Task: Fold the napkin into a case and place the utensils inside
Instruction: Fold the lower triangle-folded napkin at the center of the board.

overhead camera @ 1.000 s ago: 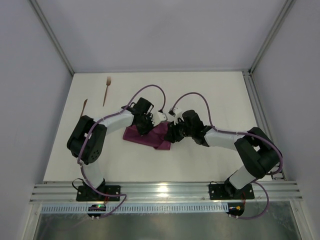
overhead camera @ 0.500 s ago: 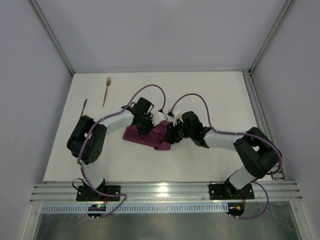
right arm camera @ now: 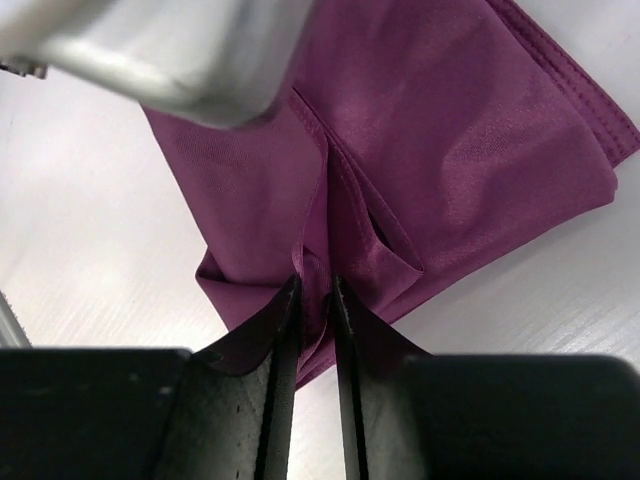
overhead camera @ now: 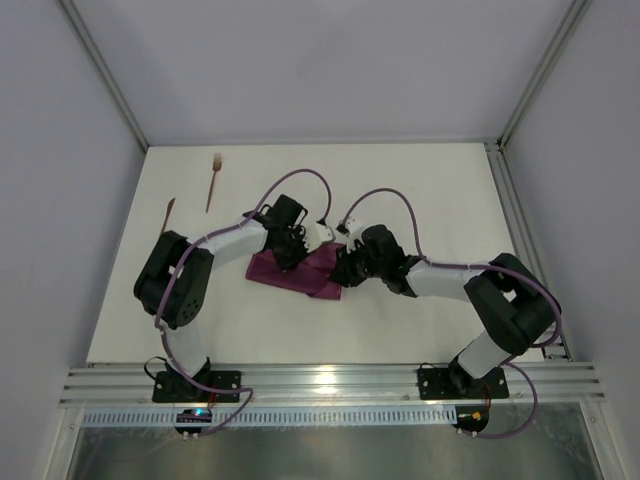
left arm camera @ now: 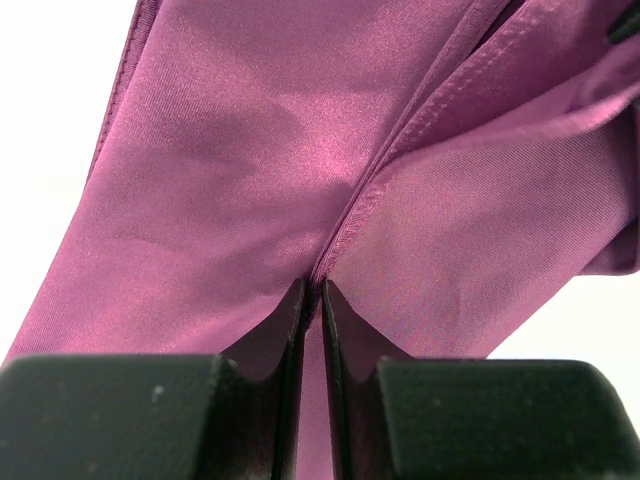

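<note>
The plum-purple napkin (overhead camera: 300,272) lies partly folded mid-table, under both grippers. My left gripper (overhead camera: 293,250) is shut on a hemmed edge of the napkin (left arm camera: 330,180), pinched between its tips (left arm camera: 312,290). My right gripper (overhead camera: 343,268) is closing on a bunched fold of the napkin (right arm camera: 450,130) between its tips (right arm camera: 315,283). The wooden fork (overhead camera: 213,180) lies at the far left of the table. The knife-like stick (overhead camera: 169,213) lies nearer the left edge. Both utensils are well apart from the napkin.
The white table (overhead camera: 440,200) is bounded by grey walls and metal frame posts. A metal rail (overhead camera: 330,383) runs along the near edge by the arm bases. Purple cables loop above both wrists.
The right arm has sunk slightly and its gripper has closed further, bunching the napkin a little more. The left arm and the utensils have not moved.
</note>
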